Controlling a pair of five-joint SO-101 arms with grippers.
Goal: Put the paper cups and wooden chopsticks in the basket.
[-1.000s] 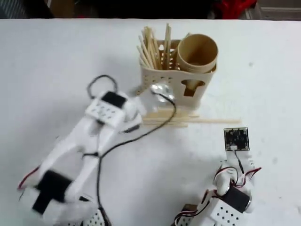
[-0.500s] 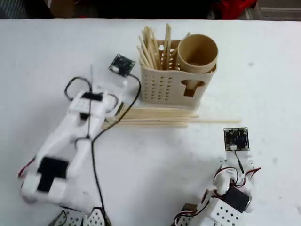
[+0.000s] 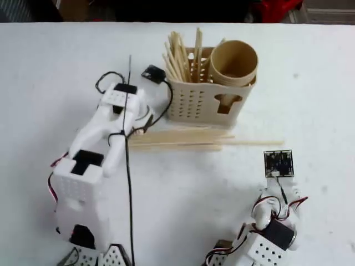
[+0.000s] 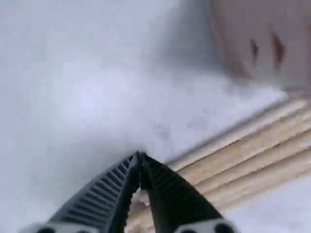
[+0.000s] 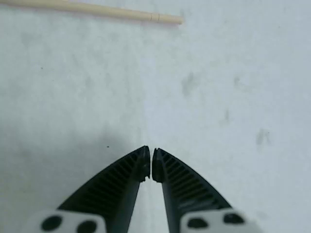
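Cup (image 3: 233, 62), chopsticks (image 3: 180, 52) in basket (image 3: 194, 104), loose chopsticks (image 3: 183, 139) beside

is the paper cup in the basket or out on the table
In: the paper cup stands upright inside the basket, its rim showing above the basket's wall.

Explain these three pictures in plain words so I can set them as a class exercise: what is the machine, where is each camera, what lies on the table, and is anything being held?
The machine is two small white robot arms at a white table. One picture looks down from a fixed camera above. The other two come from a camera on each arm's wrist, looking along its gripper. The left gripper is shut at the ends of the loose chopsticks, which lie flat in front of the basket. Nothing shows between its fingers. The basket holds upright chopsticks and a paper cup. The right gripper is shut over bare table and holds nothing.
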